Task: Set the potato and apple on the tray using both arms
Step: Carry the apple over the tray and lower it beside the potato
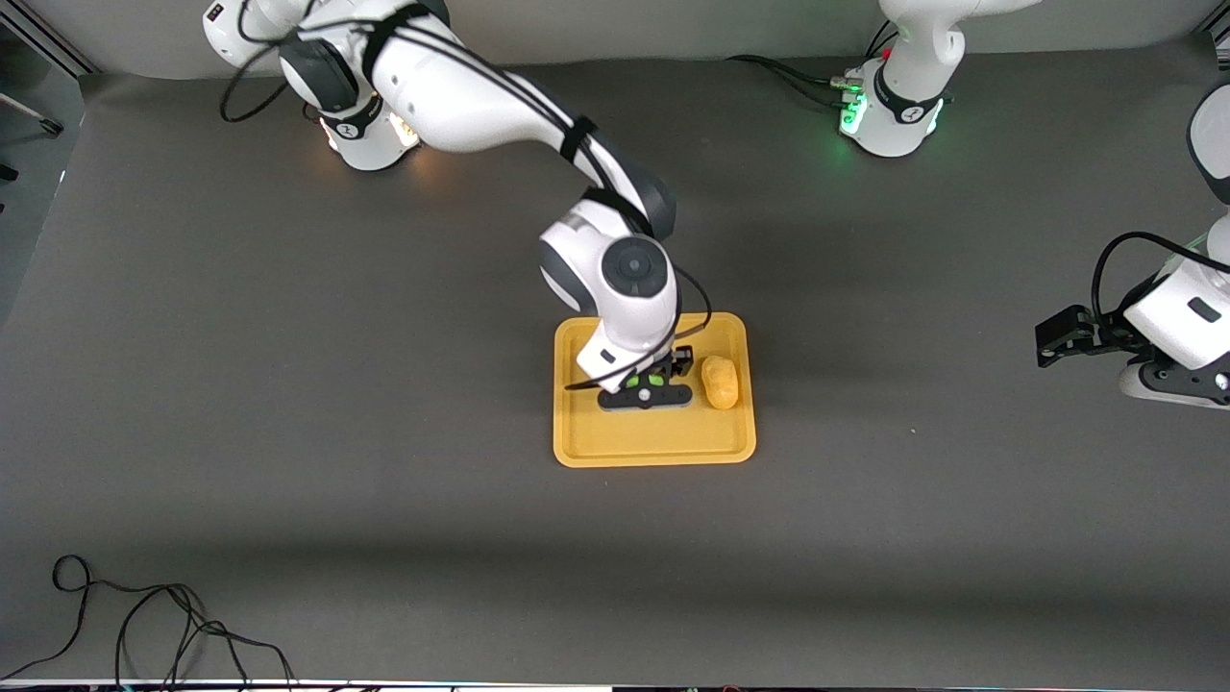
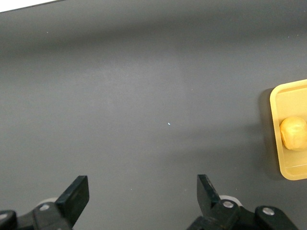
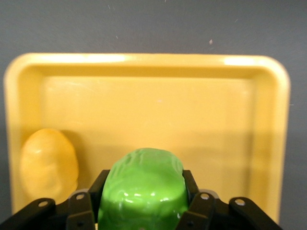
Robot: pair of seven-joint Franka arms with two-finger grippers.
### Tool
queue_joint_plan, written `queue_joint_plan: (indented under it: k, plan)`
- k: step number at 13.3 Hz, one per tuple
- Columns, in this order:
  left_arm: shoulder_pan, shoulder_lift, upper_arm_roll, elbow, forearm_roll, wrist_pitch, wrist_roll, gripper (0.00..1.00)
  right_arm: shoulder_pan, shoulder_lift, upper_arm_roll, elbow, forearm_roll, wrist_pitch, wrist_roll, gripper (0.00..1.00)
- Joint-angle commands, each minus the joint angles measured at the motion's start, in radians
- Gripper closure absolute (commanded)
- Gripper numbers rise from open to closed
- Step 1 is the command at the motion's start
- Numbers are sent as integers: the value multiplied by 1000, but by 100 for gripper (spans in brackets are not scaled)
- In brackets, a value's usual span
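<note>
The yellow-orange tray (image 1: pixel 653 447) lies mid-table. The potato (image 1: pixel 720 382) rests in it at the side toward the left arm's end; it also shows in the right wrist view (image 3: pixel 48 163) and the left wrist view (image 2: pixel 293 133). My right gripper (image 1: pixel 646 389) is over the tray beside the potato, shut on the green apple (image 3: pixel 144 189), which fills the space between its fingers. In the front view only slivers of the apple (image 1: pixel 655 380) show under the wrist. My left gripper (image 2: pixel 143 191) is open and empty, over bare table near the left arm's end.
The tray's rim (image 3: pixel 148 60) bounds open tray floor (image 3: pixel 158 115) around the apple. Black cables (image 1: pixel 154 625) lie at the table's near edge toward the right arm's end. The two arm bases (image 1: pixel 889 111) stand along the table's farthest edge.
</note>
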Motion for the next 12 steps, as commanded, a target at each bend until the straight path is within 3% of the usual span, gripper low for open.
queue_joint_plan:
  k: [1, 2, 4, 7, 12]
  plan:
    - [-4, 1, 2, 12, 2, -22, 15, 0, 12, 73, -6, 48, -11, 44, 53, 54]
    - [-6, 1, 2, 12, 2, -19, 15, 0, 25, 83, -8, 48, -11, 58, 54, 50]
    - [-4, 3, 2, 14, 2, -17, 15, 0, 25, 94, -13, 46, -22, 70, 54, 0]
    - [-4, 8, 2, 14, 0, -17, 15, 0, 28, 56, -20, 49, -39, 58, 89, 0]
    - [-4, 8, 2, 14, 0, -17, 15, 0, 17, -172, -35, 52, -55, -133, 94, 0]
